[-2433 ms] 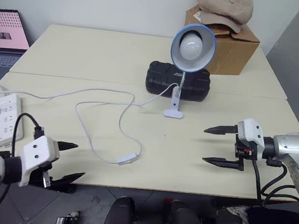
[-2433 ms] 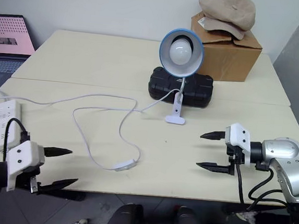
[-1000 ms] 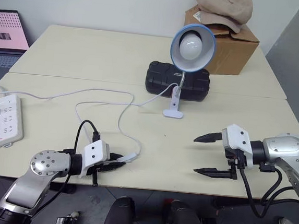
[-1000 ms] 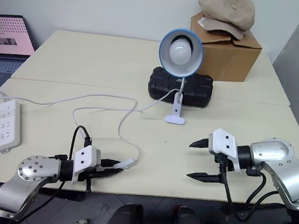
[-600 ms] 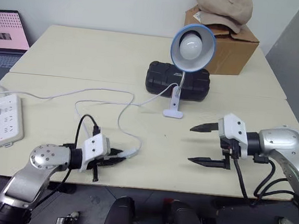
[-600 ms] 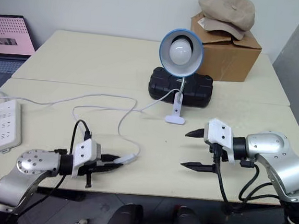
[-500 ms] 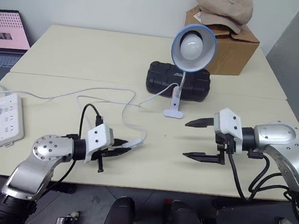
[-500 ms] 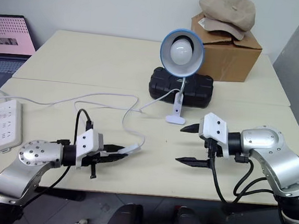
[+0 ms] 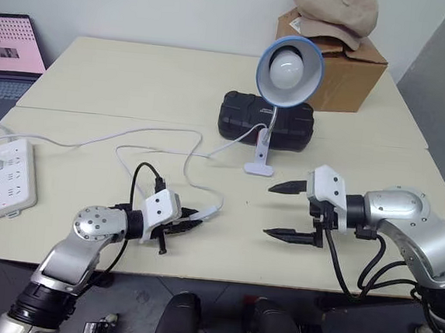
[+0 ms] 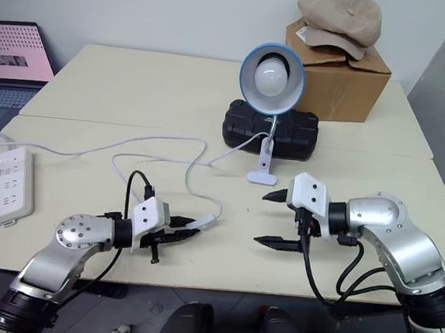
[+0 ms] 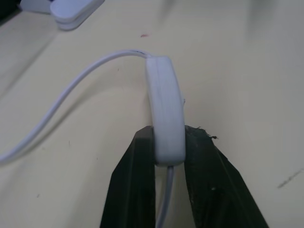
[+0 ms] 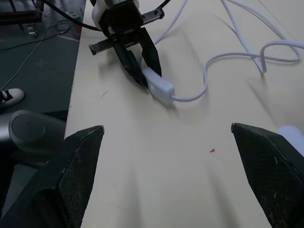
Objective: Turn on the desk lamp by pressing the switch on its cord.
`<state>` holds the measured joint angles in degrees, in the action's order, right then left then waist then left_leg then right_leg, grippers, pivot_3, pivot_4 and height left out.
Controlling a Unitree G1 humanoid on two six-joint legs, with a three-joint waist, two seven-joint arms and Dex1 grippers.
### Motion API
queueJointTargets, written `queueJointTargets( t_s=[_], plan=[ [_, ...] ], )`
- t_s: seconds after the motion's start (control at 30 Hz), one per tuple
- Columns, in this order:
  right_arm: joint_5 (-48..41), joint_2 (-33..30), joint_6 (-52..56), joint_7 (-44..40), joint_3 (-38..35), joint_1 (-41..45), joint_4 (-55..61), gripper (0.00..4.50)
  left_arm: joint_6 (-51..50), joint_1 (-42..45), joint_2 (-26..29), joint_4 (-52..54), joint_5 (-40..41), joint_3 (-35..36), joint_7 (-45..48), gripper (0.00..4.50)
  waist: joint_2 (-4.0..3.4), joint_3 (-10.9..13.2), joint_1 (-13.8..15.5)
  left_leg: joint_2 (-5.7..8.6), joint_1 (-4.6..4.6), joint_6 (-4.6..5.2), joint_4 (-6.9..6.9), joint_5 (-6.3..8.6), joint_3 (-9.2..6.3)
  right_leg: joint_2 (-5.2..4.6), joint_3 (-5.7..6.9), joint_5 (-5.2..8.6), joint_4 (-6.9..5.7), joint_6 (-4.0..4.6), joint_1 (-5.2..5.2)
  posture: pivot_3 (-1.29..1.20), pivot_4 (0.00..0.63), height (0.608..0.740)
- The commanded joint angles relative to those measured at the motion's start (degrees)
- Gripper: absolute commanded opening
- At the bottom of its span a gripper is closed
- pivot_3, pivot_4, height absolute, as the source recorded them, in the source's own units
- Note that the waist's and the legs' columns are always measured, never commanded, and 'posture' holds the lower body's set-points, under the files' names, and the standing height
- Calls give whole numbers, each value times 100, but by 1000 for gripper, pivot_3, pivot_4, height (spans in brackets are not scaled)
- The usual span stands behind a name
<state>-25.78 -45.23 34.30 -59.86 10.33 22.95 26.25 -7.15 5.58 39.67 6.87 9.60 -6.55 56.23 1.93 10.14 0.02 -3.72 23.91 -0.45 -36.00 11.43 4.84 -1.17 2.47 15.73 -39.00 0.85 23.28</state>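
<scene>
Left wrist view showed the switch (image 11: 165, 114) pinched at its near end between the two black fingers (image 11: 135, 185) of the left gripper (image 9: 189, 221), its long axis running straight out along the line of the fingers and its free end pointing toward the lamp's white clip base (image 9: 257, 168). The cord (image 11: 66, 102) left that free end and curved off to one side; another stretch of it passed back between the fingers. From the head camera, the switch lay near the front edge of the table (image 9: 121, 72), on the robot's left of the clip base and nearer the robot, its long axis slanting up toward the base.

The desk lamp (image 9: 289, 61) stood beyond the switch, its blue shade and white bulb facing the robot, the silver neck rising from the clip base in front of a black case (image 9: 242, 115). From the base the cord looped across the table toward a white power strip (image 9: 5, 176) well to the left of the switch.

The right gripper (image 9: 281, 210) hovered with its jaws spread wide and empty, to the right of the switch and apart from it, its fingertips pointing toward the switch. A cardboard box (image 9: 348, 72) with a tan cap (image 9: 335, 11) on it sat behind the lamp.
</scene>
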Motion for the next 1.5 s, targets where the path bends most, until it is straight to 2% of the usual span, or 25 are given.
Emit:
queueJointTargets(
  t_s=[0.03, 0.2, 0.53, 0.63, 0.93, 1.13, 1.4, 1.5],
  plan=[
    [3, -70, -19, 52, -148, -18, 237, 4500, 103, 60, 71, 126, 109, 86, 139, 1840, 0, 0, -5, 0, 0, 0, 0, 0, 0, 0, 0, 0, 0, 0, 0, 0, 150, 740],
    [-6, -73, -13, 77, -129, -18, 239, 4500, 32, -10, 191, 157, 165, 101, 294, 2916, 0, 0, -5, -1, 1, 0, 3, 0, 1, 0, 0, 2, 1, 2, 1, 0, 150, 740],
    [-9, -85, -13, 72, -105, -27, 283, 4500, 214, 7, 21, -136, -11, -9, 145, 2916, 0, 0, -3, 0, 0, 0, 2, 0, 0, 0, 0, 2, 1, 2, 1, 0, 150, 740],
    [-9, -91, -9, 68, -101, -22, 291, 4500, 351, 16, 38, -277, -57, -21, 198, 2446, 0, 0, -3, 0, 0, 0, 2, 0, 1, 0, 0, 2, 1, 2, 1, 0, 150, 740],
    [-78, -1, -63, 65, -143, 47, 264, 4500, 796, -11, 123, -538, -109, -25, 390, 489, 0, 0, -4, -1, -2, 0, 2, 0, 0, 0, 0, 1, 0, 1, 1, 0, 150, 740],
    [30, 67, -117, 52, -28, 237, 184, 4500, 700, 76, 155, -367, 71, 33, 543, 377, 0, 0, -9, -1, -2, 0, 2, 0, 0, 0, 0, 1, 0, 2, 1, 0, 150, 740],
    [166, 575, -3, 40, 575, 947, -54, 4500, 130, 392, 568, 68, 26, 56, 648, 377, 0, 0, -14, -3, 0, 0, 3, 0, 0, 2, 1, 1, 0, 2, 3, 0, 150, 740],
    [503, 1132, 289, 126, 1308, 1565, -424, 4500, -336, 626, 625, 332, 215, 151, 610, 377, 0, 0, -30, -2, 4, 0, 3, 0, 6, 2, -3, 1, 1, 1, 7, 0, 150, 740]
  ],
)
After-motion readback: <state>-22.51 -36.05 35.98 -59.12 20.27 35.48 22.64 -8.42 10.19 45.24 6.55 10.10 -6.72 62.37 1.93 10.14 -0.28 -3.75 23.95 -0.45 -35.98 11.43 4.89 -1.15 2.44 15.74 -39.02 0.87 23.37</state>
